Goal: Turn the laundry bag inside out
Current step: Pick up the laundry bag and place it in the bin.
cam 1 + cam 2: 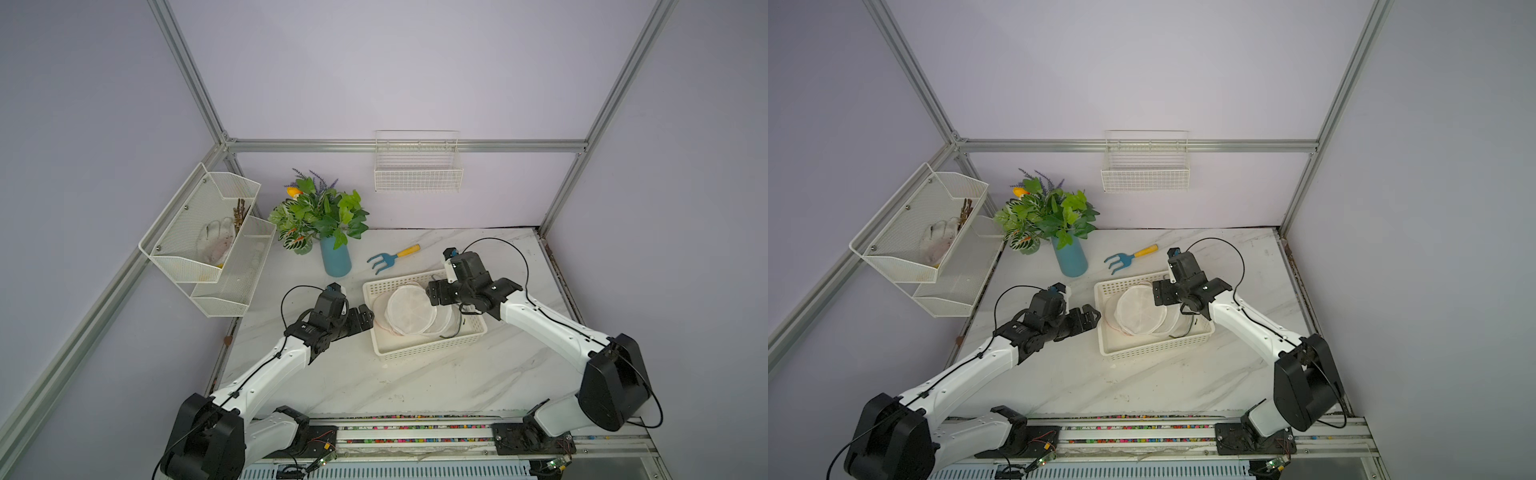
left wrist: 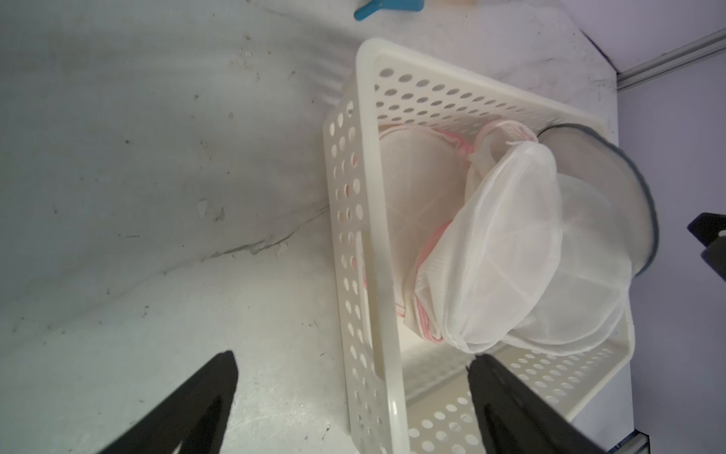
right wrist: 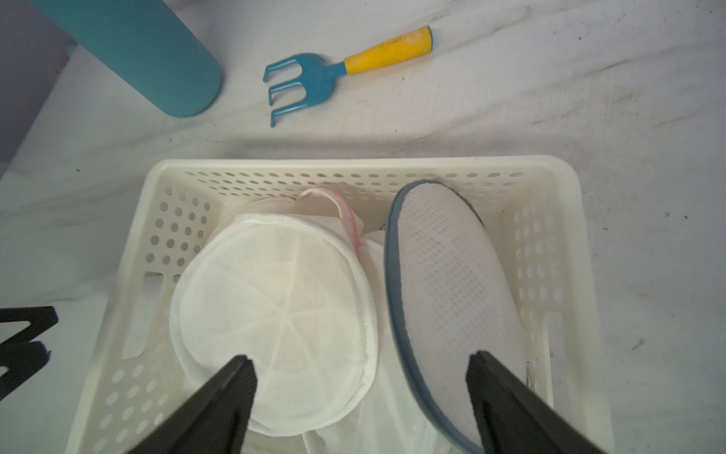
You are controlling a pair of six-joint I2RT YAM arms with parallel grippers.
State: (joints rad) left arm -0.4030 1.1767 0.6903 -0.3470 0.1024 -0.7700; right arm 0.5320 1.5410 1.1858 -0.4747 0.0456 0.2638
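Note:
A round white mesh laundry bag (image 1: pixel 409 309) (image 1: pixel 1140 311) (image 2: pixel 491 243) (image 3: pixel 275 306) lies on top of a pile in a white perforated basket (image 1: pixel 428 351) (image 1: pixel 1154 349) (image 2: pixel 367 157) (image 3: pixel 353 163). Under it is a pink-trimmed mesh piece (image 3: pixel 349 216). Beside it leans a blue-rimmed mesh bag (image 3: pixel 444 275) (image 2: pixel 613 157). My right gripper (image 1: pixel 432 293) (image 1: pixel 1158 293) (image 3: pixel 361 355) hangs open over the basket, with its jaws spanning the white bag's edge and the blue rim. My left gripper (image 1: pixel 365 318) (image 1: pixel 1092 316) (image 2: pixel 353 355) is open at the basket's left wall and holds nothing.
A blue vase with a plant (image 1: pixel 336 257) and a blue rake with a yellow handle (image 1: pixel 392 257) (image 3: pixel 334 70) sit behind the basket. White mesh racks (image 1: pixel 208 232) hang on the left wall, and a wire basket (image 1: pixel 417 166) hangs on the back wall. Marble table (image 1: pixel 415 386) lies in front.

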